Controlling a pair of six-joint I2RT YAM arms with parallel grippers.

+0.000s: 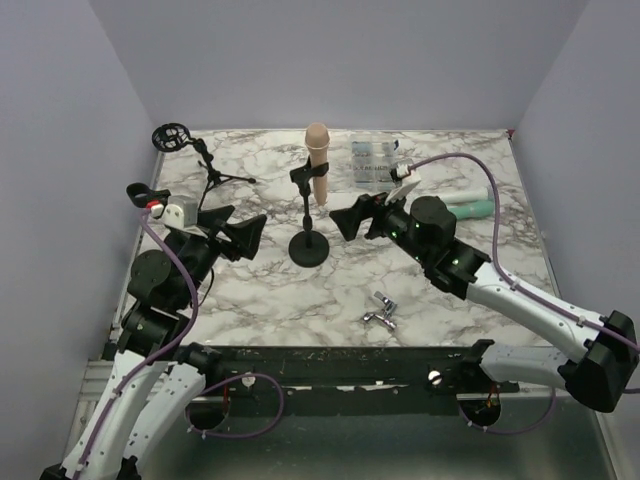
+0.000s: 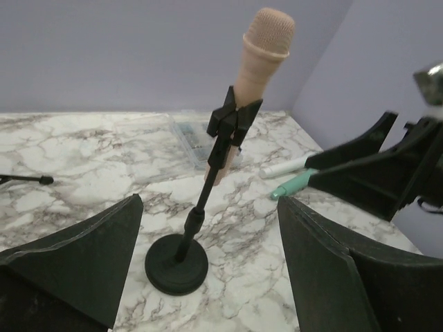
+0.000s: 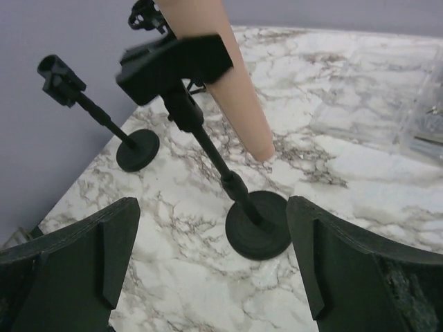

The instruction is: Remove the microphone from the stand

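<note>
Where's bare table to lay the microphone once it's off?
Near strip between the stand base and the metal fitting, and behind, between tripod and microphone. Crowded at right: clear box, teal pen, right gripper.

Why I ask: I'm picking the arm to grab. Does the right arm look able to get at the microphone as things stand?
Probably yes: the right gripper is open and faces the microphone, with nothing between them; the stand clip holds it.
</note>
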